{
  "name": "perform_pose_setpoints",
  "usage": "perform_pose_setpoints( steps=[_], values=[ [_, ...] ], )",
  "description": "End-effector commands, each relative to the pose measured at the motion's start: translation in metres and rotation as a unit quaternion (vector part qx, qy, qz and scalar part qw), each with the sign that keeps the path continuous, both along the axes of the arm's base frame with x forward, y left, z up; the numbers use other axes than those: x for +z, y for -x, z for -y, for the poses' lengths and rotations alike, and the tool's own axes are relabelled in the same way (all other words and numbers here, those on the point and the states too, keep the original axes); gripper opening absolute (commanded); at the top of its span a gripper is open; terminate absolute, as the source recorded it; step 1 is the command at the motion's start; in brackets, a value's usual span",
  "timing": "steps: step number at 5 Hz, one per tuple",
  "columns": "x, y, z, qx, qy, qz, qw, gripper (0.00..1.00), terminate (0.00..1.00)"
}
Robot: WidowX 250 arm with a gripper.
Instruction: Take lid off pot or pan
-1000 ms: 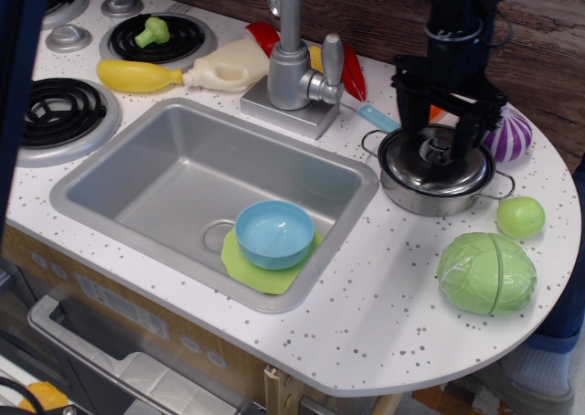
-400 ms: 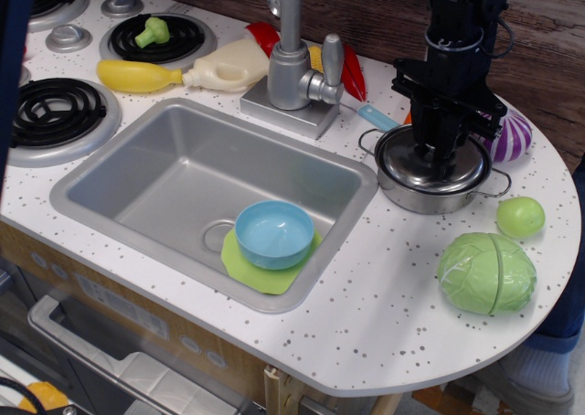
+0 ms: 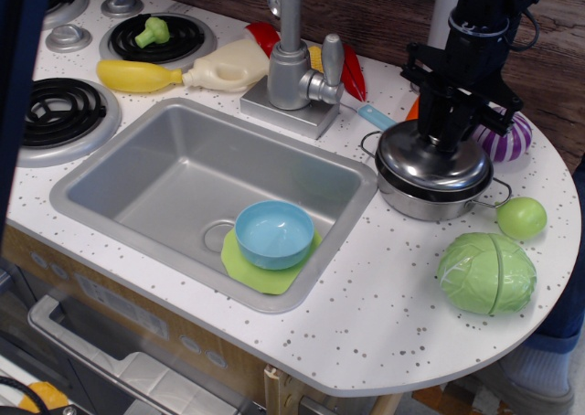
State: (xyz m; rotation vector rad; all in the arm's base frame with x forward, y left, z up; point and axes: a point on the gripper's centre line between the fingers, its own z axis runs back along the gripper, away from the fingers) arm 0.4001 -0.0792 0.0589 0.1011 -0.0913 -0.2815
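The pot (image 3: 437, 198) stands on the bench (image 3: 384, 296) to the right of the sink (image 3: 137, 173), and the lid (image 3: 434, 164) is lifted just above it. The end effector (image 3: 442, 133) is pressed together at the lid's centre, apparently pinching the knob, which is hidden. The lid looks light, stiff and slippery steel; the knob seems the only good place to hold it.

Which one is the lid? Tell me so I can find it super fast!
Find the big grey sink; just right of it sits a shiny steel pot. The lid is the domed steel disc on top, under the black gripper. Unlike the green cabbage and purple vegetable nearby, it is mirror-shiny.
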Motion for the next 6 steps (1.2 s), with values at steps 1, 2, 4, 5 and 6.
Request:
perform_pose_setpoints(
  steps=[1,2,4,5,6],
  values=[
    [0.062,0.001,-0.001,0.016,-0.011,0.062,0.9979,0.00,0.00],
    [0.067,0.029,-0.016,0.040,-0.004,0.046,0.9981,0.00,0.00],
    [0.049,0.088,-0.014,0.087,0.019,0.034,0.9955,0.00,0.00],
    [0.032,0.112,-0.013,0.115,0.043,0.023,0.9922,0.00,0.00],
    [0.008,0.127,-0.017,0.119,0.056,0.043,0.9904,0.00,0.00]
  ],
)
